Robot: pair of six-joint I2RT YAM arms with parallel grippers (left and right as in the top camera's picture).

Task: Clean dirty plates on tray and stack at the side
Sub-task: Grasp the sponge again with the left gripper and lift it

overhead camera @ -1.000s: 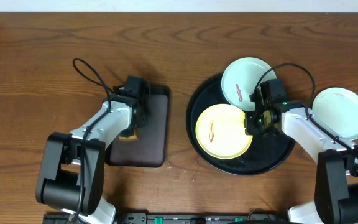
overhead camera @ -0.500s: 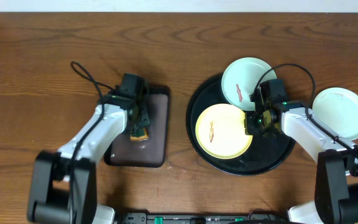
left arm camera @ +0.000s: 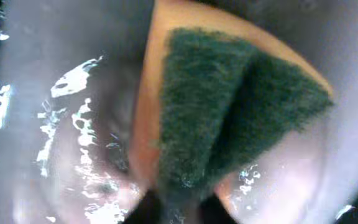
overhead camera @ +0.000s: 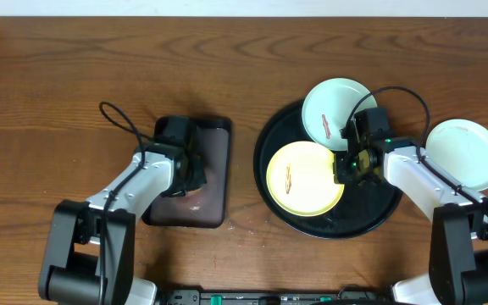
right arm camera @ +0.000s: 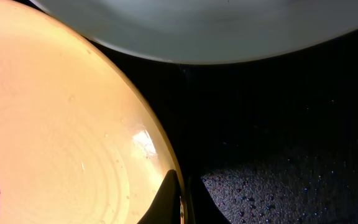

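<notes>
**A:** Left gripper [overhead camera: 185, 169] is low over the brown rectangular tray [overhead camera: 214, 207], and the wrist view shows why. Its jaws are nipped on the sponge [left arm camera: 229, 118], with the green scouring face folded toward the lens and orange foam behind.

**B:** So the cleaning tool is in hand. And the right?

**A:** Right gripper [overhead camera: 346, 167] sits at the right rim of the yellow plate [overhead camera: 307, 193], fingers pressed together on that thin edge. I read it as a steadying hold, so the plate doesn't skate under the scrub.

**B:** Where does that plate lie?

**A:** Flat on the black round tray [overhead camera: 371, 216], left of centre. Its reddish smear [overhead camera: 288, 178] is on the half away from the right fingers, which leaves the sponge room.

**B:** The other plates?

**A:** The pale plate [overhead camera: 337, 97] at the back hangs over the tray's rim, close beside the yellow one. They touch. It has a smear of its own. The third plate [overhead camera: 464, 152] rests on the table [overhead camera: 58, 68] just right of the tray with no stain that I can see, so that's probably the stacking spot.

**B:** Anything in the way?

**A:** It's bare wood between the two trays, so the crossing looks open. The raised rim has to be cleared, though. The right arm lies across the tray's right side, so the sponge would best come in from the left.
</notes>
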